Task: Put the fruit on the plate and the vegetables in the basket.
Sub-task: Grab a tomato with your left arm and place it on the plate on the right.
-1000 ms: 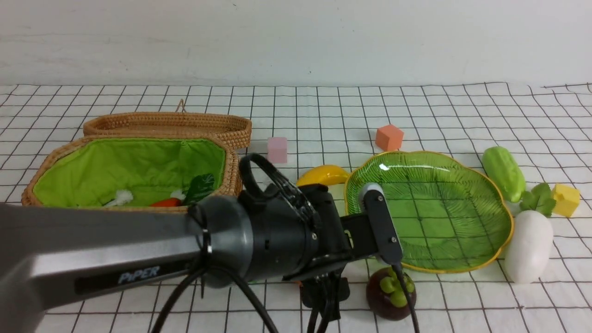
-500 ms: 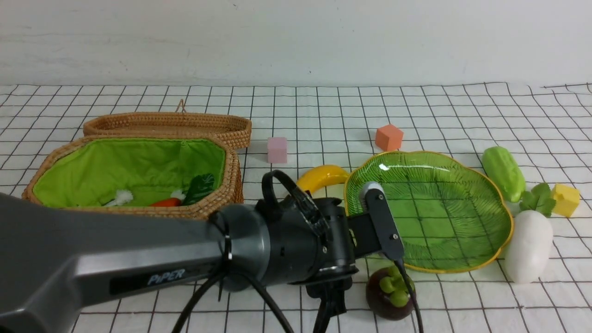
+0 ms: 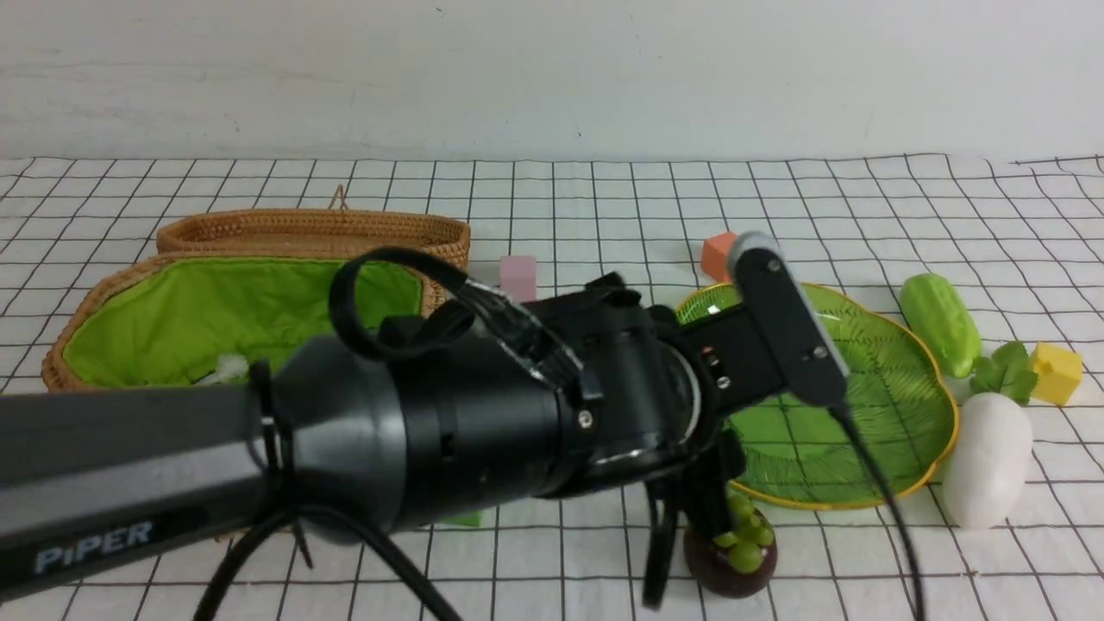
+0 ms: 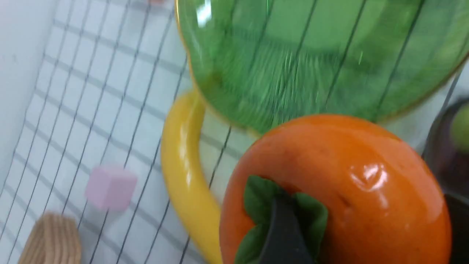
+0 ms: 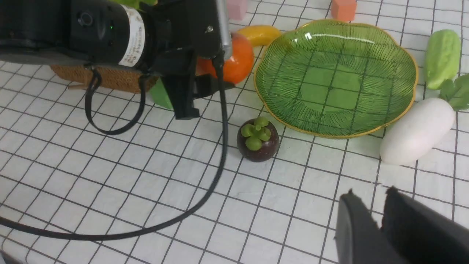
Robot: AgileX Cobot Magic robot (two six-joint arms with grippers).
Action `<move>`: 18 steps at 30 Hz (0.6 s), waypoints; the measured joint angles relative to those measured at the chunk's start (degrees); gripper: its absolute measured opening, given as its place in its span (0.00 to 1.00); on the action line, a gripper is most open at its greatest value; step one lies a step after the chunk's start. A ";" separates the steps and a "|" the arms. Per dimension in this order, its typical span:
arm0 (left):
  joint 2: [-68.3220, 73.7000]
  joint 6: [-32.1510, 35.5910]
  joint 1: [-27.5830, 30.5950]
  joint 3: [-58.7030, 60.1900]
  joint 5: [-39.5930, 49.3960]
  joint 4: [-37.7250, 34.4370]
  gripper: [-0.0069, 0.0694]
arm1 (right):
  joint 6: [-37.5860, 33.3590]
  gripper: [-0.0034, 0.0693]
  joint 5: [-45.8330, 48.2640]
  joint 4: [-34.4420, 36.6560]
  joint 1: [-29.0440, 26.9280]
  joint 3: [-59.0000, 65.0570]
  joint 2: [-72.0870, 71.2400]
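My left gripper is shut on the orange persimmon and holds it off the cloth next to the green plate's near left rim; the persimmon also shows in the right wrist view. The banana lies by the plate's left edge. The mangosteen stands in front of the plate, beside the left fingers. The cucumber and radish lie right of the plate. The basket stands open at the left; the carrot is hidden behind my arm. My right gripper is part open and empty.
A pink cube and an orange cube sit behind the plate, a yellow cube at far right, a green cube under my left arm. The basket lid lies behind the basket. The left arm's cable trails over the cloth.
My left arm has risen and swung right toward the plate with the persimmon in its grip. The other things have not moved.
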 joint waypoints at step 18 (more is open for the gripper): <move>24.69 3.16 3.95 -27.21 -1.68 -8.67 0.74 | 0.00 0.24 0.95 0.27 0.00 -0.06 0.00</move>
